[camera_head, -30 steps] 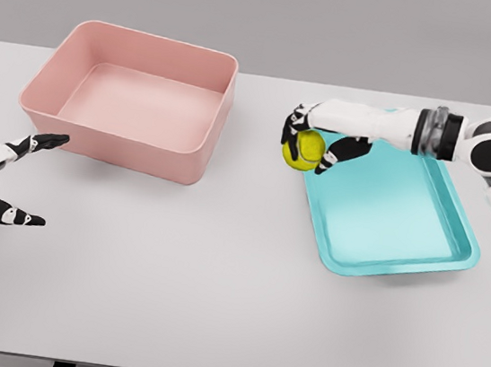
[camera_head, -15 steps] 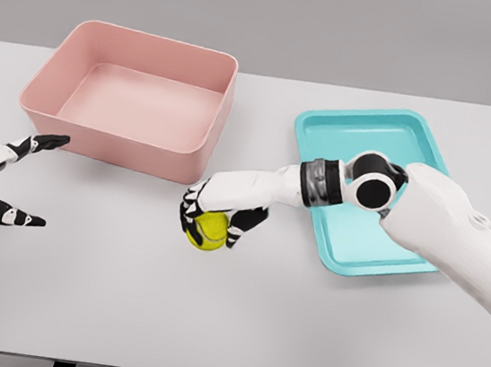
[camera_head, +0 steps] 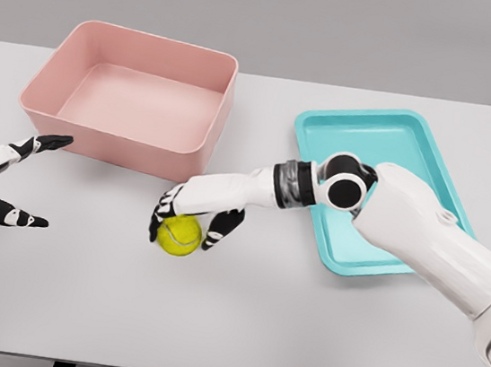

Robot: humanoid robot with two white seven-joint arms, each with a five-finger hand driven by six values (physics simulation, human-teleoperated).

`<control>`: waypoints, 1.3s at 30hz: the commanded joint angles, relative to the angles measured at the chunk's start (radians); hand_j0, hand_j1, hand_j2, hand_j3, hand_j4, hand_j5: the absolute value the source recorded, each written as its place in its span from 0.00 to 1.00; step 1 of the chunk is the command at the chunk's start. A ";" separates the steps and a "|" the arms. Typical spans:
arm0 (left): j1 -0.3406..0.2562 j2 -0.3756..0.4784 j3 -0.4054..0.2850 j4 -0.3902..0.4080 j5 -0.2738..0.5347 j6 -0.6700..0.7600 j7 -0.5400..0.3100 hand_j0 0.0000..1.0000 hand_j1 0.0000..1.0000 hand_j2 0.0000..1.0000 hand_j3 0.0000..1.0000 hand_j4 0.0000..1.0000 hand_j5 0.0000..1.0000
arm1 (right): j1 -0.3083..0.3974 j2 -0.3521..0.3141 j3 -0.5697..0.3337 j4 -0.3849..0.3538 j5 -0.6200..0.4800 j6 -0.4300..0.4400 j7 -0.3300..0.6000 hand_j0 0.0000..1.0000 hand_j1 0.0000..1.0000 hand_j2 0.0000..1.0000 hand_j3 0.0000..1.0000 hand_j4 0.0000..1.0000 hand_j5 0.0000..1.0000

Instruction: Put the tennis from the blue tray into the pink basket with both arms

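Note:
A yellow-green tennis ball [camera_head: 179, 234] sits low over the white table, in front of the pink basket [camera_head: 186, 156]. My right hand [camera_head: 186, 223] is shut on the ball, its black fingers wrapped over the top and sides. The right arm reaches leftward across the table from the blue tray [camera_head: 348, 260], which holds nothing. My left hand [camera_head: 13, 178] hovers at the far left edge, open, thumb and fingers spread wide apart, well left of the ball. The pink basket is empty.
The white table [camera_head: 237, 318] stretches wide in front of the basket and tray. The right forearm and elbow joint [camera_head: 346, 191] lie over the tray's left side.
My right hand has carried the tennis ball from the tray's left edge leftward and toward me, to a spot in front of the basket. The left hand has barely moved.

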 commanded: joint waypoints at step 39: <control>-0.003 -0.248 -0.089 -0.042 0.036 0.001 0.002 1.00 1.00 1.00 1.00 1.00 1.00 | 0.334 -0.695 -0.625 -0.425 -0.443 0.003 0.000 1.00 1.00 1.00 1.00 1.00 1.00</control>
